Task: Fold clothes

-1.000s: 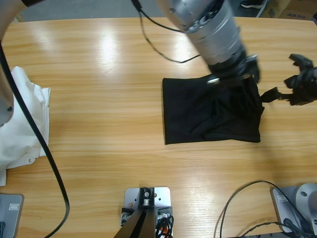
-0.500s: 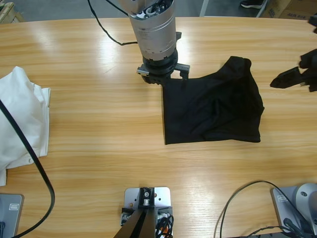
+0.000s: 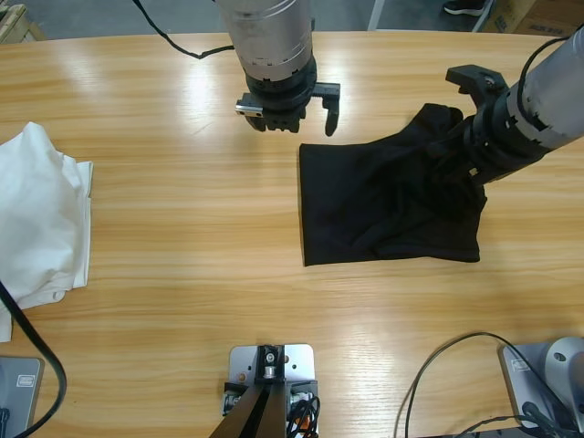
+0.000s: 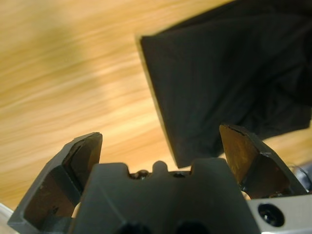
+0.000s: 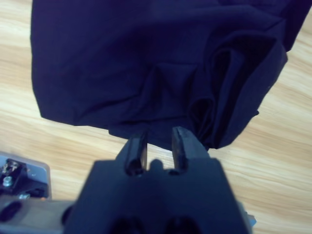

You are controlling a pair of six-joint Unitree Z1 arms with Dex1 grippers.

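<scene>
The black shirt lay roughly folded on the table with its right corner rumpled, needing tidying, the left gripper wide open and empty, the right gripper nearly closed above it, holding nothing.

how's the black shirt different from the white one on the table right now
The black shirt lies folded into a rough square right of centre; the white shirt sits bunched at the table's left edge. The right gripper is over the black one; nothing is near the white one. Both rest on the wooden table.
</scene>
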